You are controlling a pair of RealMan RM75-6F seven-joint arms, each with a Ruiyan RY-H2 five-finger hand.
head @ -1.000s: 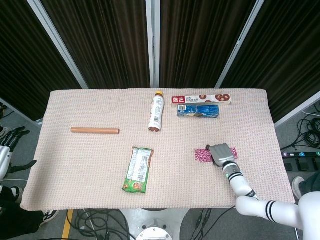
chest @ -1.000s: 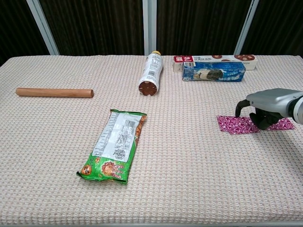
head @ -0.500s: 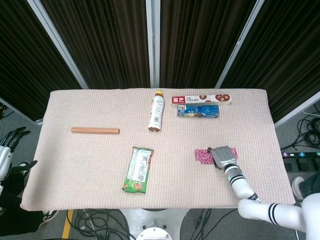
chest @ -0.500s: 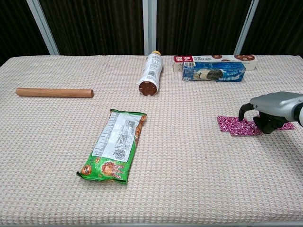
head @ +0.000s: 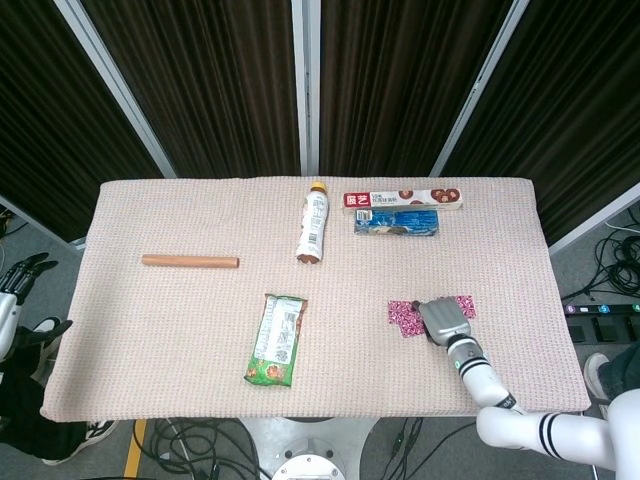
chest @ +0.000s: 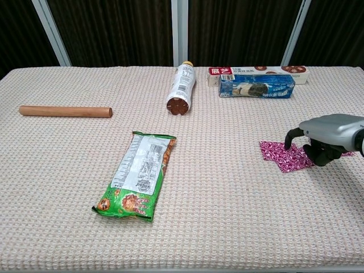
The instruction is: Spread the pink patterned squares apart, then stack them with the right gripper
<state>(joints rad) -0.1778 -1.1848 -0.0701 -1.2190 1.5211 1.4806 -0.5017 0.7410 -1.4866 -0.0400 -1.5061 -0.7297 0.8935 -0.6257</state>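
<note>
Two pink patterned squares lie overlapping on the right of the table. One square (head: 404, 317) (chest: 280, 156) shows left of my right hand, its near corner skewed toward the front edge. The other square (head: 464, 303) peeks out on the far right side of the hand. My right hand (head: 446, 320) (chest: 326, 135) lies palm down over where they overlap, its fingers curved down and pressing on them. It lifts nothing. My left hand (head: 14, 291) hangs off the table's left side with its fingers apart and holds nothing.
A green snack packet (head: 276, 340) lies at the front middle and a wooden rod (head: 190, 261) at the left. A bottle (head: 313, 223) lies on its side at the back. A red biscuit box (head: 402, 200) and a blue packet (head: 397, 222) sit behind the squares.
My right hand has drawn back toward the front edge, dragging one pink square with it, so that square's corner now sticks out nearer the front. The left hand shifted slightly.
</note>
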